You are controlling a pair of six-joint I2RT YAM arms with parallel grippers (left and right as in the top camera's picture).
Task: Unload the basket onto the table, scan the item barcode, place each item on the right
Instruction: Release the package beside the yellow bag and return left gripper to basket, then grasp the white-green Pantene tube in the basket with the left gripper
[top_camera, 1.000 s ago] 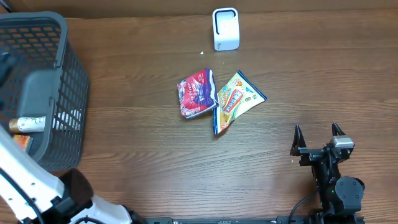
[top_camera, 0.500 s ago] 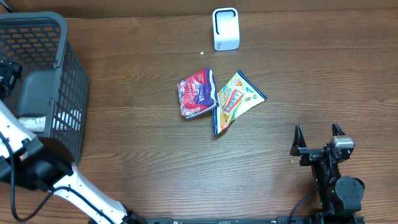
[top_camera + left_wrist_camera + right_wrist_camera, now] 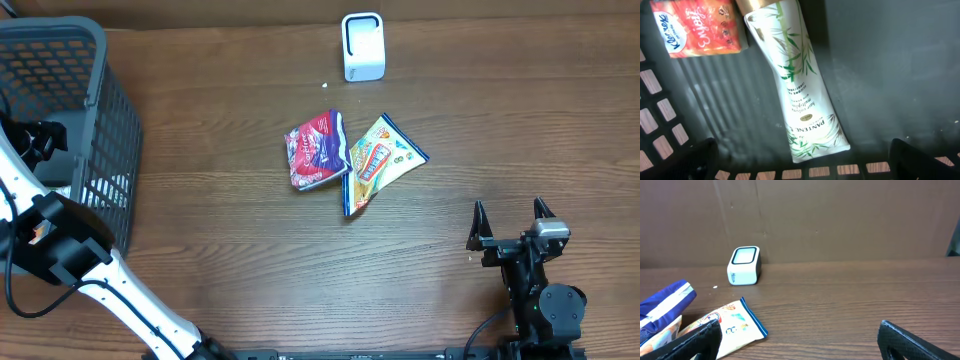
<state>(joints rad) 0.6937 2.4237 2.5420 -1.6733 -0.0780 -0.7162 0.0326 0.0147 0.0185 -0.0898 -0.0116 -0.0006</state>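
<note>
I see a white bamboo-print shampoo tube point(image 3: 801, 85) lying diagonally mid-frame, just beside an orange tissue pack point(image 3: 700, 27) at upper left.

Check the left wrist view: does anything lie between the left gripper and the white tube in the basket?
Nothing visible does. The open left gripper hangs over the white tube, which lies uncovered on the basket floor; the tissue pack sits beside its cap end, not on it.

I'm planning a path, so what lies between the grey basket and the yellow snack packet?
The red and purple packet, right beside the yellow packet; toward the basket the table is bare. The overhead view shows it.
</note>
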